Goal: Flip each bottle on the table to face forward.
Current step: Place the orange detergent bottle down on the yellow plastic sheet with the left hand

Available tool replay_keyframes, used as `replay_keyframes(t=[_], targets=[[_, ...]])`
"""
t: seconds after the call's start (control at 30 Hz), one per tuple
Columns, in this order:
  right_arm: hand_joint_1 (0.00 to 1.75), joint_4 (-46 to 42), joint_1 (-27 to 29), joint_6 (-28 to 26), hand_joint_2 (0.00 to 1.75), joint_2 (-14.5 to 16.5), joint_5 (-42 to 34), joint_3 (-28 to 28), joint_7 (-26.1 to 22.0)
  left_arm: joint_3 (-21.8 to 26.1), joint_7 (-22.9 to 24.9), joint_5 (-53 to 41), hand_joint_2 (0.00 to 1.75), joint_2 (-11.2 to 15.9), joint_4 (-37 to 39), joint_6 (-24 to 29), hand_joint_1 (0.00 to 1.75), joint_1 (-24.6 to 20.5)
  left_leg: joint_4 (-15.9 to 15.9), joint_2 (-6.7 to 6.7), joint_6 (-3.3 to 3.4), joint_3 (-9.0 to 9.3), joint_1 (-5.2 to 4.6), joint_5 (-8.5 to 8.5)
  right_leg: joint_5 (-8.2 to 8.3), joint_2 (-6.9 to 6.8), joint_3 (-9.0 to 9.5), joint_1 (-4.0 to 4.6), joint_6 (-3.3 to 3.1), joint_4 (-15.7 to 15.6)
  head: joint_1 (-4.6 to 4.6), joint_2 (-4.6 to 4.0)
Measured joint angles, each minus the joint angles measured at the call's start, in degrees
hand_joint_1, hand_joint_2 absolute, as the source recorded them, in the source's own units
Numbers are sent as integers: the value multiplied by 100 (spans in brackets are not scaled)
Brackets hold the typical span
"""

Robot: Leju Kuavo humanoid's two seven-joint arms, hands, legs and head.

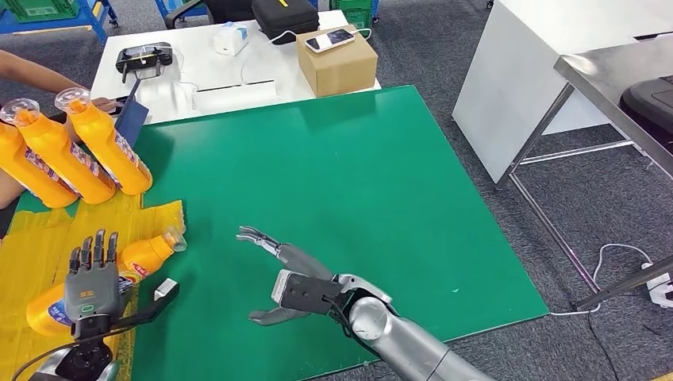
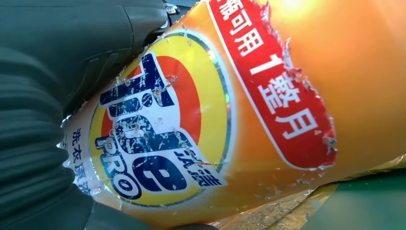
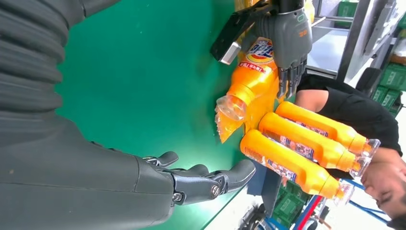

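An orange detergent bottle [image 1: 147, 255] with a clear cap lies on its side on a yellow sheet [image 1: 32, 238], cap toward the green mat. My left hand [image 1: 91, 274] rests flat on top of it, fingers straight and the wrist camera sticking out to the side. Up close, the bottle [image 2: 158, 124] shows its round blue-and-red label against my palm [image 2: 43, 120]. From the right wrist, the left hand [image 3: 287, 33] lies over the same bottle [image 3: 249, 79]. My right hand [image 1: 286, 278] hovers open over the mat with nothing in it, its fingers [image 3: 191, 179] spread.
Three more orange bottles [image 1: 71, 151] stand side by side at the far left, seen also as a row of bottles [image 3: 297, 143]. A person [image 3: 344, 103] sits behind them. A white table holds a cardboard box [image 1: 337, 59]. A steel table [image 1: 619, 79] stands to the right.
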Motion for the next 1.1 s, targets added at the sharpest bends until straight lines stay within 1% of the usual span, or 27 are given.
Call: replay_keyframes(t=[0.1,0.17,0.23,0.37,0.4,0.43,0.5,0.6,0.63,0.67,0.7,0.8,0.87,0.9,0.97,1.03,1.1], targets=[[0,1,48,-49,175,-8,20,-4,3,-264,307,-4,175,103,-182,-125,0,6,0,0,0,-2,0,0,0,0,-2,0,0,0,1,0],[0,1,95,-80,175,-15,50,-10,4,-524,547,-4,175,213,-384,-214,0,26,1,0,0,-5,0,0,0,0,-6,0,0,0,0,0],[0,1,136,-101,175,-23,68,-15,4,-782,667,-4,175,336,-604,-258,0,58,1,0,0,-10,0,0,0,0,-11,1,0,0,1,0],[0,1,182,-119,175,-38,85,-19,4,-1110,645,-4,0,538,-1031,-330,0,125,1,1,1,-18,0,0,0,1,-17,1,0,0,2,0],[0,1,186,-120,175,-39,92,-21,2,-1139,518,-4,0,562,-1119,-377,0,158,1,1,1,-19,0,0,0,1,-18,0,1,0,1,0],[0,1,188,-119,175,-39,97,-24,-2,-1128,267,-4,0,566,-1190,-448,0,207,1,1,1,-20,-1,0,0,1,-18,0,1,0,1,0],[0,1,187,-102,175,-36,102,-33,-10,-938,-561,-4,0,528,-1304,-622,0,341,1,1,1,-21,-1,-1,0,0,-19,0,1,0,1,0],[0,16,153,-21,175,-24,93,-46,-12,-260,-1997,2,0,418,-1379,-918,0,485,0,0,1,-22,0,-1,-1,0,-19,1,0,0,1,0],[0,27,129,5,175,-15,85,-48,-11,1,-2386,4,0,386,-1383,-1000,0,518,0,1,0,-21,0,-1,0,1,-19,1,0,0,0,0],[0,39,105,25,175,-7,77,-48,-11,228,-2663,7,0,359,-1383,-1050,0,555,0,3,0,-20,0,-1,0,2,-19,2,0,0,-1,0],[0,50,83,36,175,-1,69,-49,-10,424,-2842,7,0,334,-1383,-1079,0,595,0,4,0,-19,0,-1,0,3,-19,2,0,0,0,0],[0,85,35,68,175,7,57,-50,-15,865,-3177,148,0,262,-1382,-1144,0,699,0,1,0,-18,1,1,0,2,-18,4,-1,0,2,0],[0,109,8,82,175,15,43,-50,-39,1157,-3499,435,0,189,-1384,-1034,0,734,0,1,0,-17,1,2,0,2,-19,4,-1,0,1,0],[0,117,5,65,175,16,52,-52,-72,1333,-3717,675,0,111,-1399,-885,0,746,1,1,0,-17,1,2,0,2,-20,3,0,0,-1,0],[0,122,33,-25,87,19,119,-62,-168,1728,-4199,1290,0,-158,-1511,-556,0,777,2,-2,0,-19,0,2,0,0,-20,1,0,0,1,0],[0,119,88,-144,0,27,228,-76,-254,2067,-4539,1781,0,-448,-1692,-394,0,819,2,-4,1,-22,-1,2,1,-3,-19,-1,0,-1,3,0],[0,74,176,-392,0,42,454,-113,-338,2307,-4837,2338,0,-698,-1886,-441,0,874,2,-2,1,-25,-4,1,1,-2,-22,-4,1,-2,1,0]])
